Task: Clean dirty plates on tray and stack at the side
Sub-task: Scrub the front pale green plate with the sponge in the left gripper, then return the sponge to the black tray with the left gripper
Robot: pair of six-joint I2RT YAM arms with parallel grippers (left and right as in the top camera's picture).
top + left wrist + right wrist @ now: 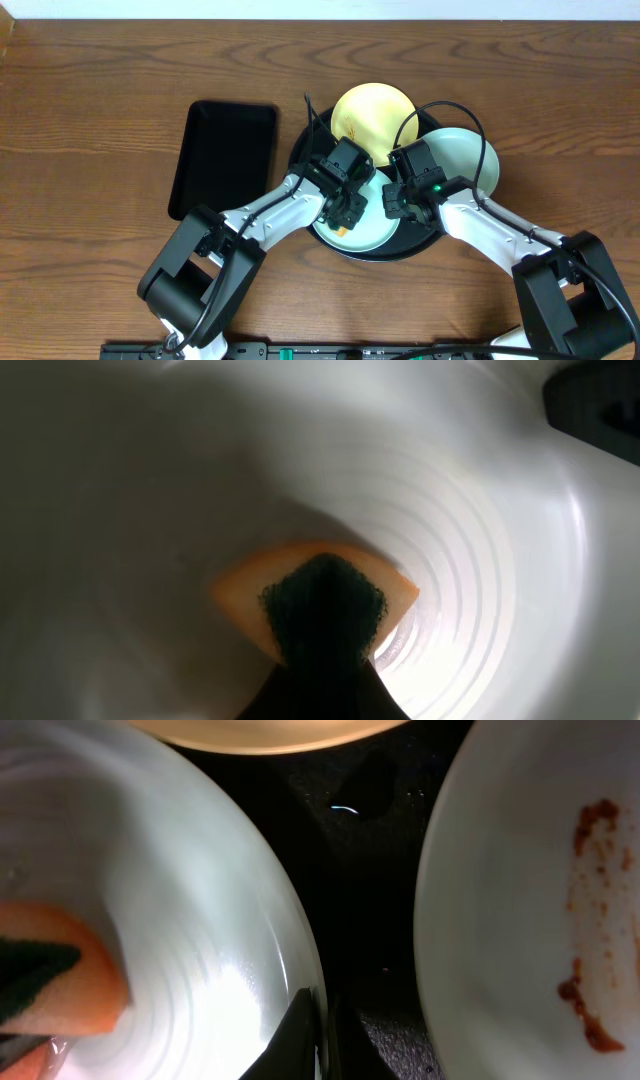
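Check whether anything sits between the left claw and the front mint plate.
Only the orange sponge held in the left claw, resting on the mint plate. Nothing else visible; the right claw grips that plate's rim.

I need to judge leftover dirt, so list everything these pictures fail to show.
Front plate, overhead: left arm and right arm cover most of it; smears there cannot be told.
Sponge, left wrist: blurred, its lower part hidden by the dark left jaws.
Yellow plate, right wrist: cut off by the top edge.
Right plate, right wrist: cut off by the right edge.
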